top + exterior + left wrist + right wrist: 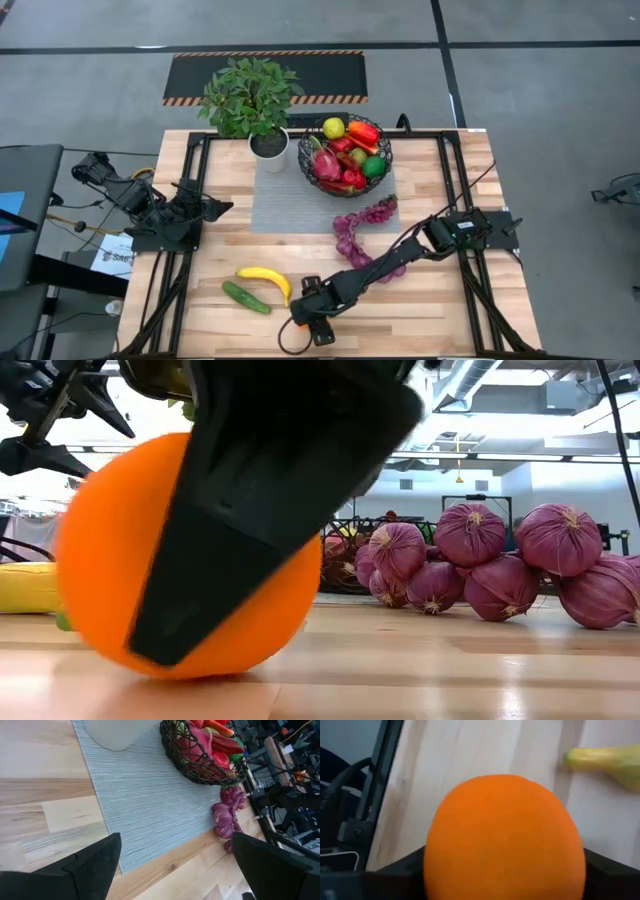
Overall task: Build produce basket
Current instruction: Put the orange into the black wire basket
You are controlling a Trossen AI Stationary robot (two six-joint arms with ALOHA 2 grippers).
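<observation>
An orange (505, 835) sits near the table's front edge, its underside on the wood. My right gripper (316, 322) covers it in the high view and is shut on it. The black wire basket (303, 165) stands at the back on a grey mat (290, 205), filled with produce. A purple onion string (360, 232) lies on the mat's near right corner and the wood. The banana (266, 278) and cucumber (245, 296) lie left of the orange. My left gripper (207, 208) waits open at the left side. My right gripper has the orange between its two fingers, one on each opposite side (431, 865). The fingers (260, 500) slant down onto it from the table's far right. The orange's bottom (190, 668) rests on the table.
A potted plant (250, 100) in a white pot stands left of the basket on the mat. The table's near edge lies just in front of the orange. Bare wood runs between the banana and the mat.
</observation>
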